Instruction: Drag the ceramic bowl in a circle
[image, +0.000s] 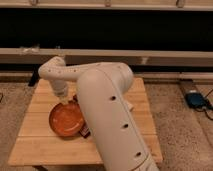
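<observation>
The ceramic bowl (66, 120), orange-red, wide and shallow, sits on the wooden table (45, 145) left of the middle. My gripper (63, 99) reaches down at the bowl's far rim, at the end of the white arm (107, 110), which crosses the middle of the view and hides the bowl's right edge.
A small dark block (84, 132) lies by the bowl's right front edge, partly behind the arm. A blue device (196, 99) with a cable lies on the floor at the right. A low ledge and a dark wall run behind the table.
</observation>
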